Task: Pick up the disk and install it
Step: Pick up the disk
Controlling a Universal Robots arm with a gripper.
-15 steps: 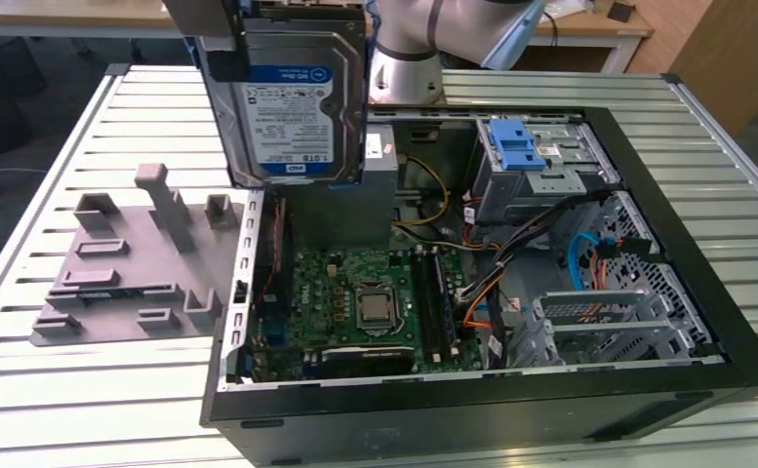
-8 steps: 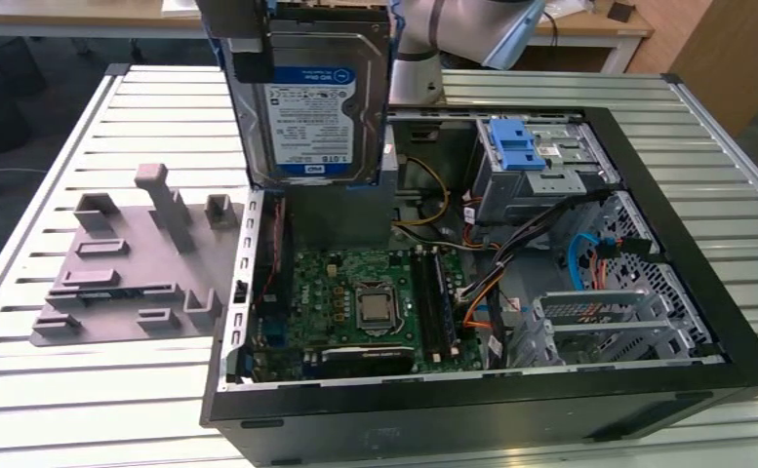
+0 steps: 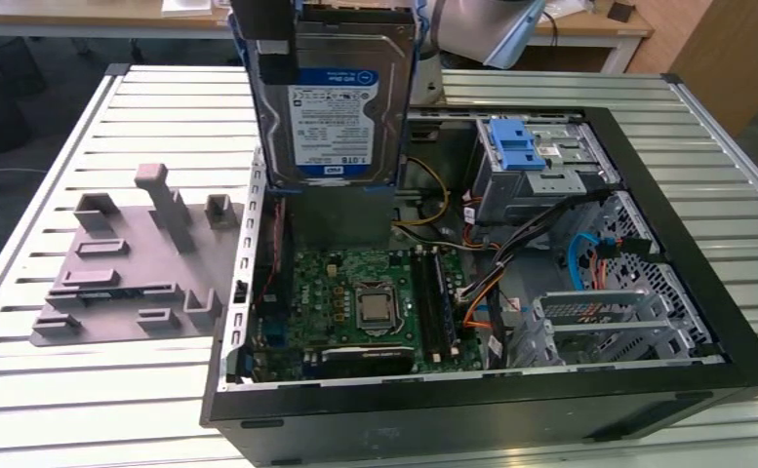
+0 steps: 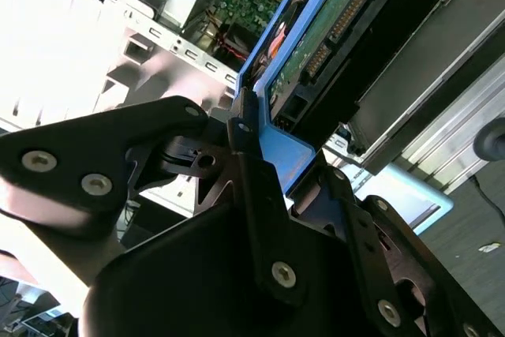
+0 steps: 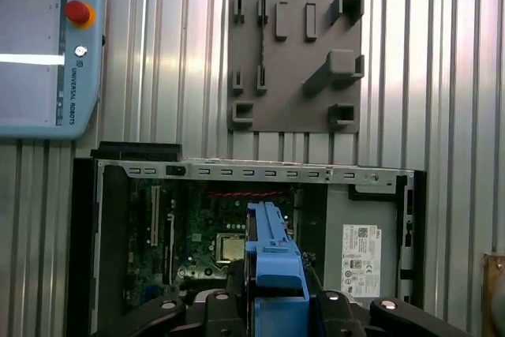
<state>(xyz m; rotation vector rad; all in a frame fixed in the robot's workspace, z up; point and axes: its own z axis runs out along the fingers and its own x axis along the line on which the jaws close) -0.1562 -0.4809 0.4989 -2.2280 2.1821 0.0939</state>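
Note:
The disk [image 3: 333,102], a silver hard drive with a white-and-blue label in a blue carrier frame, hangs upright above the back of the open computer case [image 3: 691,292]. My gripper [image 3: 274,44] is shut on its top edge. In the second wrist view the black fingers [image 4: 246,165] clamp the blue carrier frame [image 4: 276,144], with the disk's circuit board [image 4: 331,29] beyond. In the first wrist view the carrier's blue edge [image 5: 272,254] stands between the fingers of the gripper [image 5: 274,293], over the motherboard [image 5: 213,230].
Inside the case are the blue-latched drive cage [image 3: 525,156], the grey power supply box [image 3: 339,210], the motherboard [image 3: 366,302] and loose cables [image 3: 587,258]. A grey fixture plate [image 3: 132,273] lies on the slatted table at the exterior view's left. A pendant with a red button [image 5: 47,45] lies on the table.

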